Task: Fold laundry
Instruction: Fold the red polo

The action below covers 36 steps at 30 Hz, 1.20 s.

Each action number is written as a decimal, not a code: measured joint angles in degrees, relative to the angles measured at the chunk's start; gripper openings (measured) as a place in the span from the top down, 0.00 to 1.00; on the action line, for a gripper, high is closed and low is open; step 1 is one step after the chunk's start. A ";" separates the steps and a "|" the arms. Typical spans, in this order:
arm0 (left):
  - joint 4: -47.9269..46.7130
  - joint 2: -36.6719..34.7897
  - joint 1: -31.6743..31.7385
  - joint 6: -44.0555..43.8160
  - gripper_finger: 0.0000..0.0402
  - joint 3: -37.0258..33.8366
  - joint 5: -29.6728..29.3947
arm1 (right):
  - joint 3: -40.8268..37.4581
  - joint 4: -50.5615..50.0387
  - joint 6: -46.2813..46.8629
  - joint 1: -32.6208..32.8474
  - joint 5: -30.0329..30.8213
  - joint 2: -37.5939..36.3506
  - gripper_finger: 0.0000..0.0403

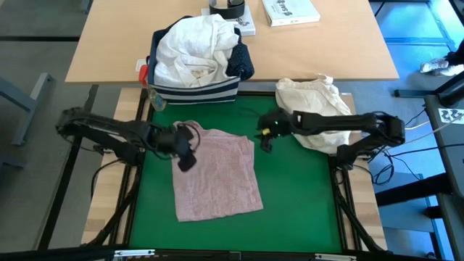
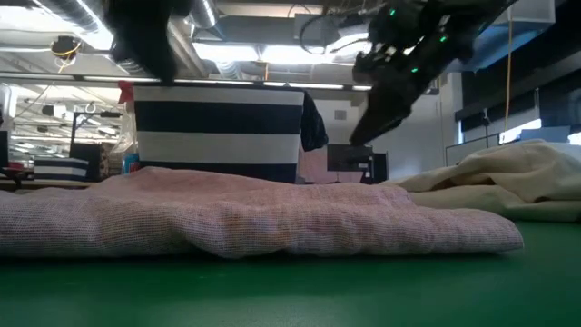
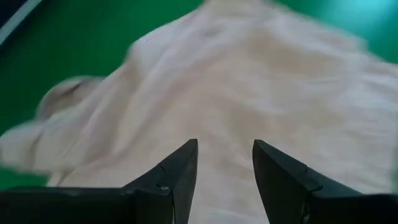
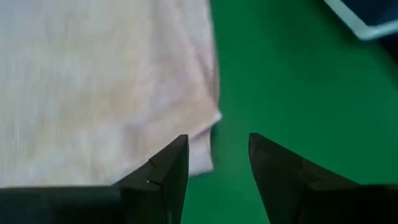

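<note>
High view showed the pale pink top point(image 1: 217, 174) lying flat as a rough rectangle on the green mat point(image 1: 297, 196), nearer the left side of the table. The left gripper point(image 1: 185, 151) hung over the top's far left corner, and in the left wrist view its two dark fingers point(image 3: 177, 174) stood parted with pink cloth beneath them and nothing between them. The tips were well above the fabric, not touching it. The right gripper point(image 1: 265, 138) hovered just beside the top's far right corner, over bare mat. In the right wrist view its fingers point(image 4: 168, 171) were likewise spread apart and empty, with the garment's corner point(image 4: 205, 124) just beyond the tips and green mat on the other side. From the low view the top point(image 2: 254, 218) lay in a low, slightly rumpled layer across the mat, and the right gripper point(image 2: 377, 113) was raised well above it.

Behind the mat stood the navy fabric bin with white stripes point(image 1: 194, 90), heaped with a white shirt point(image 1: 192, 47), and a navy white-dotted shirt point(image 1: 243, 64) hung over its right edge. The cream-beige cloth bundle point(image 1: 315, 98) sat at the mat's far right corner, partly under the right arm.
</note>
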 joint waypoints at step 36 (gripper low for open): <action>25.23 -14.07 28.41 4.80 0.78 -38.79 13.04 | 0.04 11.51 16.90 -3.98 -13.22 13.85 0.58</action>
